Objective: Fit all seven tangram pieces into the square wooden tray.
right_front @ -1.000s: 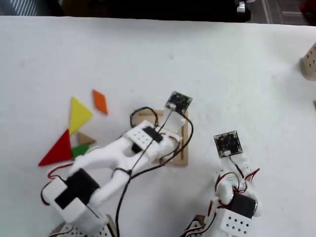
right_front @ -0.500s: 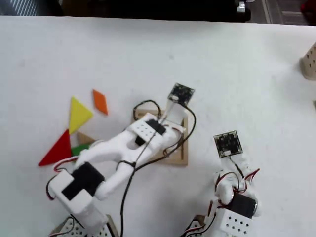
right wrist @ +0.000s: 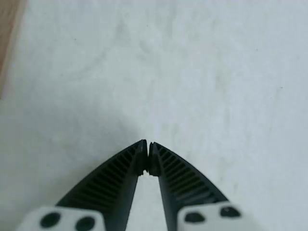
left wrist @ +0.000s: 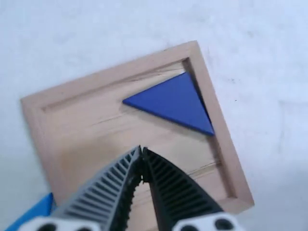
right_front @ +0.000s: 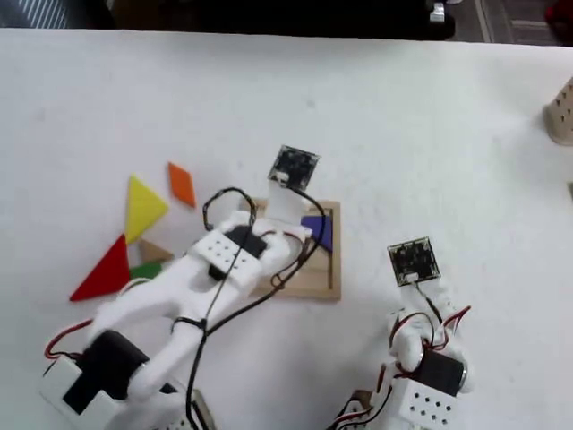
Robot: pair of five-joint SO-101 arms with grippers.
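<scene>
Lying flat at the left of the white bench [right_front: 403,107], a large red triangle [right_front: 106,270] touches a small green piece [right_front: 143,270], with a tan triangle [right_front: 154,251] just behind the green one. A yellow triangle [right_front: 141,208] sits next to these, farther back, and a slim orange parallelogram [right_front: 182,184] rests near it, apart from the rest. All are thin, smooth, sharp-edged tiles.

The left arm stretches across the square wooden tray [right_front: 313,291], a pale, grained board with a raised rim. In the left wrist view the left hand [left wrist: 142,159] hangs over the tray's bare floor, its dark ribbed jaws pressed together with nothing between them. A deep blue triangle [left wrist: 173,103] lies flat inside the tray, its right angle tucked into a corner and two edges along the rim. A light blue piece [left wrist: 33,211] shows just outside another corner.

To the right of the tray, the right hand [right wrist: 148,156] hovers over bare bench, its ribbed jaws also pressed tip to tip, empty. A beige perforated object [right_front: 560,112] stands at the far right edge.
</scene>
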